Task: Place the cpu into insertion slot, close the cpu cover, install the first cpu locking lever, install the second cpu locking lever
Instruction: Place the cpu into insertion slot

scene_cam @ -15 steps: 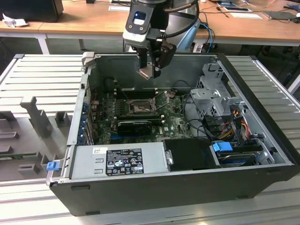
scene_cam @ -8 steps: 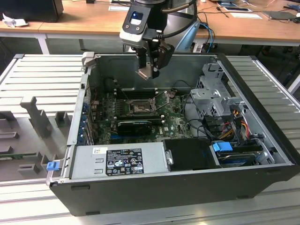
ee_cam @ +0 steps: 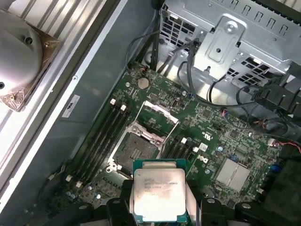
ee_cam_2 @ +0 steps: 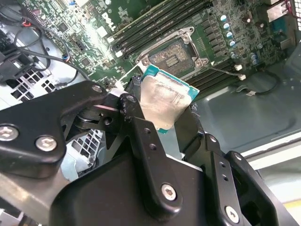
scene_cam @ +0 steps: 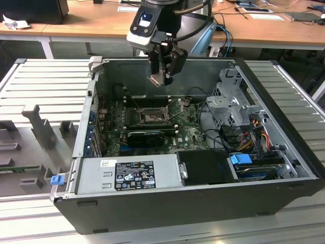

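The black, jointed metal gripper pinches the chip, a flat square with a dull silvery lid and teal rim, in the air above the bare dark-framed square socket; beyond it the thin metal cover is tipped open over the green board

cpu: silvery square, green-edged, held aloft
insertion slot: empty, uncovered, well below cpu
cpu cover: swung open

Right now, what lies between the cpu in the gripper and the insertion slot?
Nothing: in the exterior view only open air separates the cpu from the insertion slot; the first wrist view shows the cpu cover swung aside.
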You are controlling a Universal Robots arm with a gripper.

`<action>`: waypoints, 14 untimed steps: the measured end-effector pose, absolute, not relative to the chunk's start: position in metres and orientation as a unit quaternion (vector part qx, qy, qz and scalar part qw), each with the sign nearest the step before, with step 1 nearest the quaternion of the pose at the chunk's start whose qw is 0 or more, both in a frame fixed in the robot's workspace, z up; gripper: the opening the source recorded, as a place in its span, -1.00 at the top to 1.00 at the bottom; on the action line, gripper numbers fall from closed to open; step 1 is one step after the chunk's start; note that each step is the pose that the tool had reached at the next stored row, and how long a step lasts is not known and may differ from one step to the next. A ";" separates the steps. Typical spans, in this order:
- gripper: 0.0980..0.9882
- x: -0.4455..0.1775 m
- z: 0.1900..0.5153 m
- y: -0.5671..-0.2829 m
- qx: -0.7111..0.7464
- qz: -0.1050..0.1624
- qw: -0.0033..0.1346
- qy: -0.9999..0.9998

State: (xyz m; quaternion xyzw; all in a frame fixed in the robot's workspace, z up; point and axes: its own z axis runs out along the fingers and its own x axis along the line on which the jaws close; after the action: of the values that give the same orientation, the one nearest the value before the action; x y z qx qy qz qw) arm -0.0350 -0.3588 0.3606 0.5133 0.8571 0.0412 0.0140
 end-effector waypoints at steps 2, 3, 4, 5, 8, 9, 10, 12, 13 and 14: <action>0.03 -0.035 0.360 -0.359 0.528 0.041 0.015 0.848; 0.03 -0.035 0.360 -0.359 0.534 0.041 0.015 0.844; 0.03 -0.035 0.360 -0.359 0.537 0.041 0.015 0.842; 0.03 -0.035 0.360 -0.359 0.541 0.041 0.015 0.840; 0.03 -0.035 0.360 -0.359 0.551 0.041 0.016 0.833; 0.03 -0.035 0.360 -0.359 0.556 0.040 0.016 0.830; 0.03 -0.035 0.360 -0.359 0.561 0.040 0.016 0.827; 0.03 -0.035 0.360 -0.359 0.569 0.040 0.017 0.821; 0.03 -0.035 0.359 -0.359 0.577 0.040 0.017 0.815; 0.03 -0.035 0.359 -0.359 0.587 0.040 0.018 0.808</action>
State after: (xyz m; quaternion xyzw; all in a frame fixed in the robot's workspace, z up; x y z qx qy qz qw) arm -0.0351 -0.3588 0.3591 0.5872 0.8083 0.0398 0.0176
